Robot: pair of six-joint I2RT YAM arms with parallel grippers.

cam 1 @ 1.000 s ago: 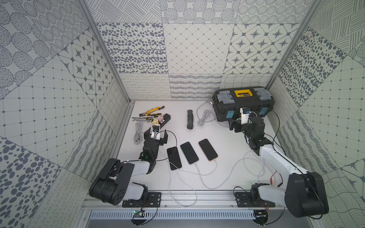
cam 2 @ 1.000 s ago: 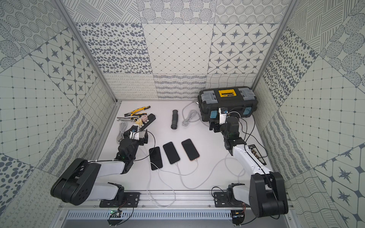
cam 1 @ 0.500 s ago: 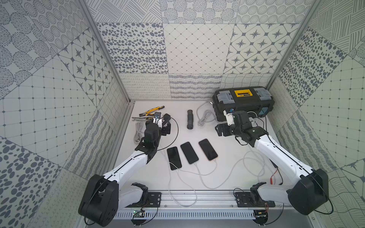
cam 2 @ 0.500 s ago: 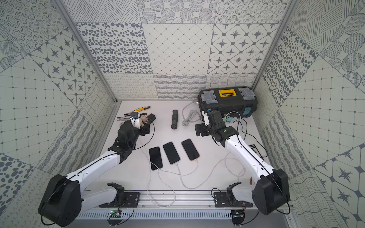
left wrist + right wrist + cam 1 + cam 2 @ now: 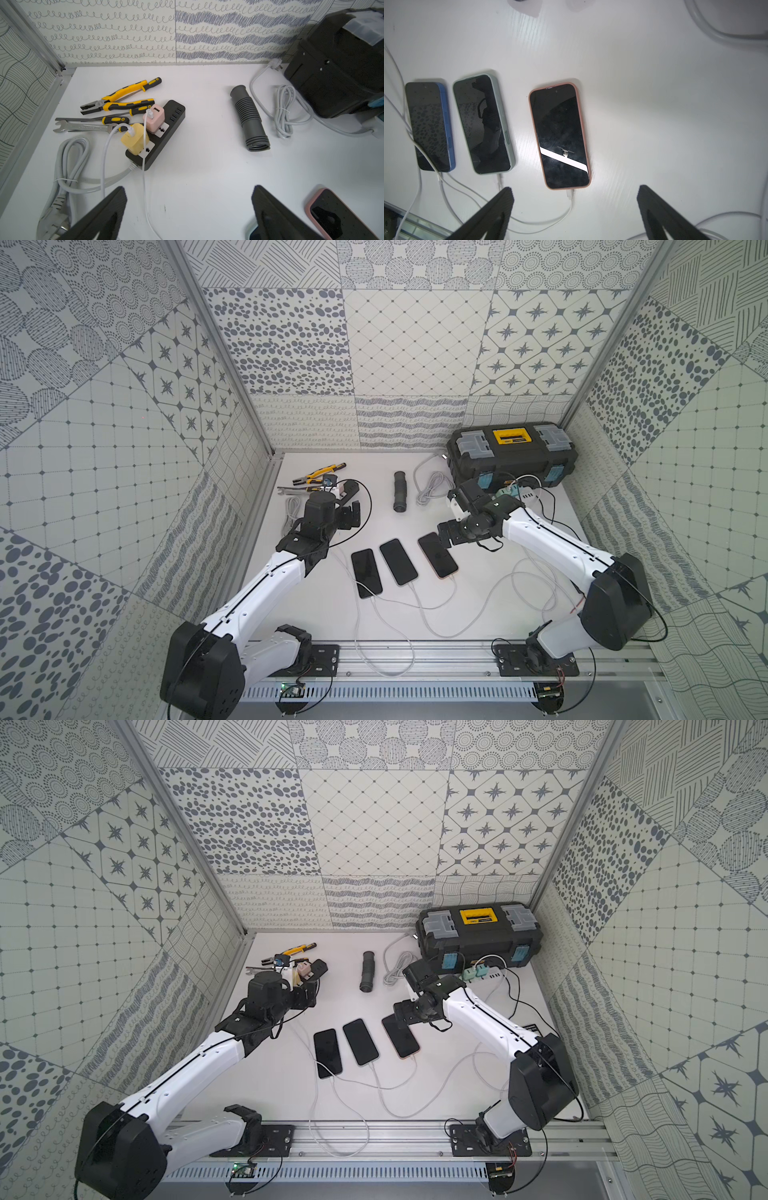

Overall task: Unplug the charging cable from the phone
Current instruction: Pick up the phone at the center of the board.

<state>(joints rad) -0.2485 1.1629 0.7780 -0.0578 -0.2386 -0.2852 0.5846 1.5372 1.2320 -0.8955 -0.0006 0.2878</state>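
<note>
Three phones lie side by side in both top views: blue-cased [image 5: 366, 572], green-cased [image 5: 398, 556] and pink-cased [image 5: 437, 555]. A white charging cable [image 5: 569, 194] is plugged into the pink phone [image 5: 559, 135]. The green phone [image 5: 483, 124] and blue phone [image 5: 430, 126] also have white cables in their near ends. My right gripper [image 5: 453, 510] hovers open over the pink phone's far end and holds nothing [image 5: 574, 188]. My left gripper [image 5: 349, 516] is open and empty [image 5: 189, 188], left of the phones, facing a black power strip [image 5: 158, 133].
A black toolbox [image 5: 513, 456] stands at the back right, with a white strip of green chargers [image 5: 515, 491] before it. A grey ribbed hose [image 5: 401, 491] and a coiled grey cord [image 5: 432, 487] lie mid-back. Pliers and a wrench [image 5: 83, 126] sit back left. Pink [image 5: 153, 115] and yellow [image 5: 135, 141] chargers sit in the black strip.
Both arms have moved. The left gripper rose and shifted slightly to the right; the right swung left from the toolbox to over the pink phone. Both stayed open.
</note>
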